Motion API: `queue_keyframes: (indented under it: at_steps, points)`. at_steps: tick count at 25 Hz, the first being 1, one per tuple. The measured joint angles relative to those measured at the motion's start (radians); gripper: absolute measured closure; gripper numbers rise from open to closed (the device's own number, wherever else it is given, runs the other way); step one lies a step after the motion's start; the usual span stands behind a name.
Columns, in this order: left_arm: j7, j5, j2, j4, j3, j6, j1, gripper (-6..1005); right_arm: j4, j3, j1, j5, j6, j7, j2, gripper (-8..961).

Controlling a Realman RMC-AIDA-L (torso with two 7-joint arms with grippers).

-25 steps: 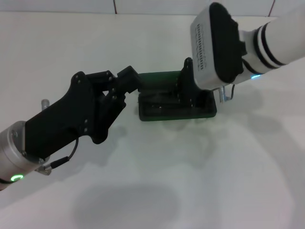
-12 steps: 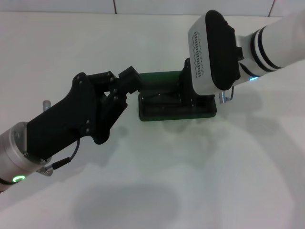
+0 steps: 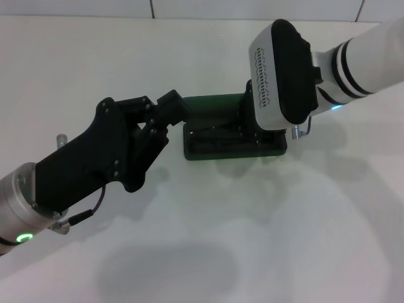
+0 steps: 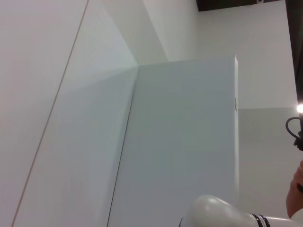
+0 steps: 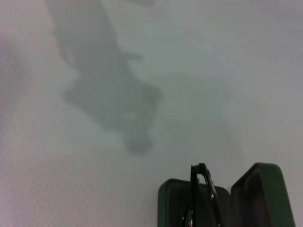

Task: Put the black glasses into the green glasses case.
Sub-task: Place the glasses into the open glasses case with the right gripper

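The green glasses case [image 3: 218,150] lies open at the table's middle, its lid [image 3: 211,104] raised on the far side. My right gripper [image 3: 247,123] reaches down into the case's right half, shut on the black glasses [image 5: 200,187]. In the right wrist view the folded frame stands on edge inside the case [image 5: 173,198]. In the head view the wrist housing hides most of the glasses. My left gripper [image 3: 172,106] sits above the lid's left end and doesn't touch it. The left wrist view shows mostly walls.
A white table [image 3: 265,227] stretches all around the case, with a tiled wall along its far edge. A small metal stub [image 3: 60,136] sticks out from my left wrist. The right arm's white forearm [image 3: 372,57] crosses the far right.
The right arm has shifted a little to the left and lower over the case. The left arm and the case have stayed put.
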Motion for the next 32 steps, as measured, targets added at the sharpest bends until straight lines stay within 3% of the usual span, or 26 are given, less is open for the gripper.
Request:
queue_keyframes:
  at_steps: [32]
  points:
    - [-0.001, 0.003, -0.004, -0.001, 0.0, 0.009, 0.011, 940, -0.011, -0.006, -0.017, -0.071, 0.033, 0.091, 0.0, 880]
